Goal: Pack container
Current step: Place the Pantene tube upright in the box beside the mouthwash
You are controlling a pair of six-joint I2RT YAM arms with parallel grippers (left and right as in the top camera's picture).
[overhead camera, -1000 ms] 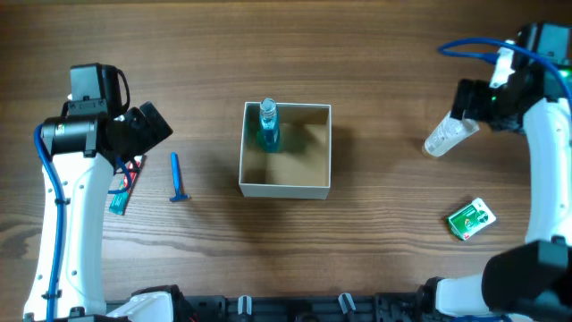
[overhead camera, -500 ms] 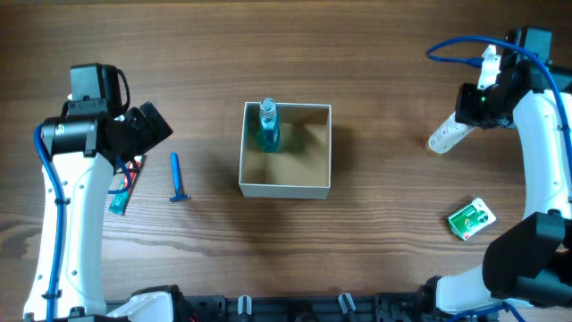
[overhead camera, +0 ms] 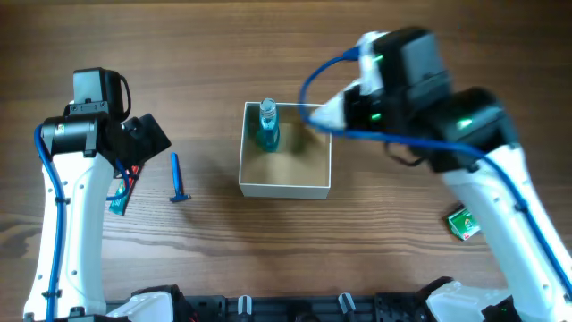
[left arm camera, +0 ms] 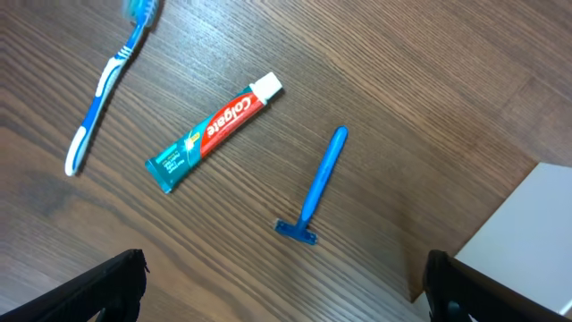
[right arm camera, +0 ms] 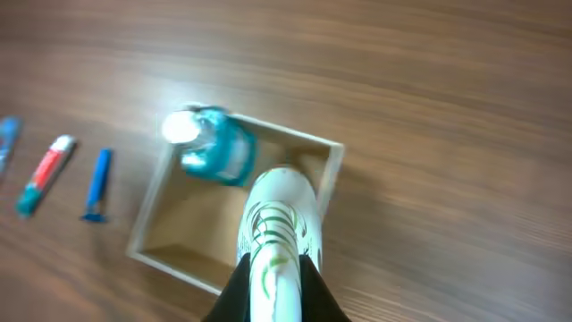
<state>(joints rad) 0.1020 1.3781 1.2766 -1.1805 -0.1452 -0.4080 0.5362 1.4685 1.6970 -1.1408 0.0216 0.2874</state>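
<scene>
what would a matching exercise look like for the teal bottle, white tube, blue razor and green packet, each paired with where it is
Things:
1 teal bottle
2 white tube
3 blue razor
4 green packet

Places:
A held in the right gripper over the container
B lying on the table, left of the container
C standing inside the container
D on the table, right of the container

Pairs: 1-C, 2-A, 3-B, 4-D
</scene>
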